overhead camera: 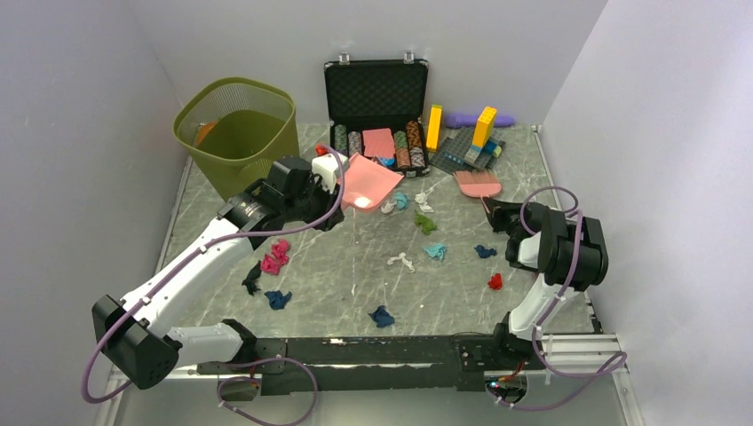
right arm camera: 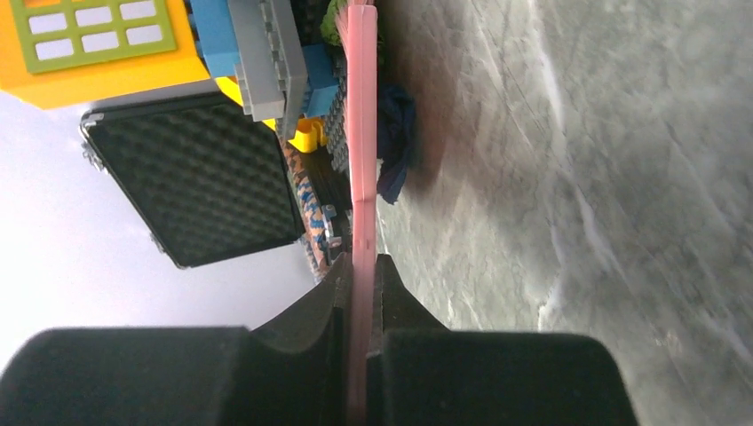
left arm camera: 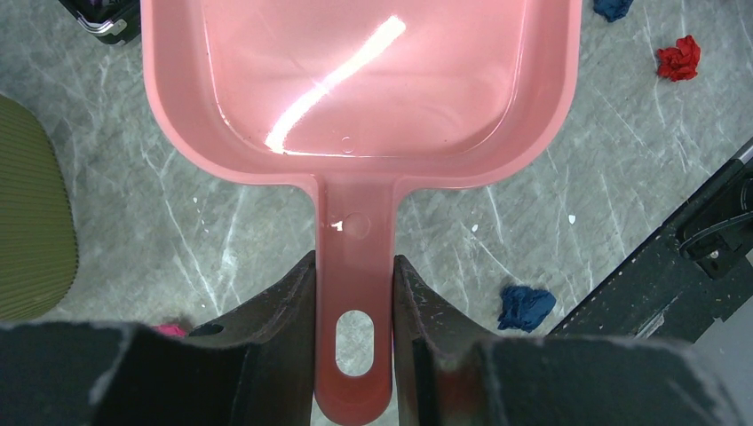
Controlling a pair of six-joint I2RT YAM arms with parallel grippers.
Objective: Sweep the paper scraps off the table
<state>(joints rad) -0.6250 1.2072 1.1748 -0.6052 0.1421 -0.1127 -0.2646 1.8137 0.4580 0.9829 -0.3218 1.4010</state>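
Paper scraps lie scattered on the table (overhead camera: 355, 284): magenta (overhead camera: 275, 257), dark blue (overhead camera: 277, 299) (overhead camera: 382, 316) (overhead camera: 484, 251), red (overhead camera: 495, 281), teal (overhead camera: 435, 251), green (overhead camera: 425, 224) and white (overhead camera: 401, 261). My left gripper (overhead camera: 330, 182) (left arm camera: 355, 275) is shut on the handle of a pink dustpan (overhead camera: 368, 180) (left arm camera: 355, 89), whose mouth points toward the open black case at the back. My right gripper (overhead camera: 494, 211) (right arm camera: 362, 266) is shut on the handle of a pink brush (overhead camera: 477, 184) (right arm camera: 361, 133), seen edge-on in the right wrist view. A blue scrap (left arm camera: 526, 306) and a red scrap (left arm camera: 678, 58) show in the left wrist view.
An olive waste basket (overhead camera: 235, 133) stands at the back left. An open black case (overhead camera: 376, 98) with poker chips (overhead camera: 404, 146) and toy bricks (overhead camera: 471, 142) line the back. Walls close three sides. A metal rail (overhead camera: 355, 355) runs along the near edge.
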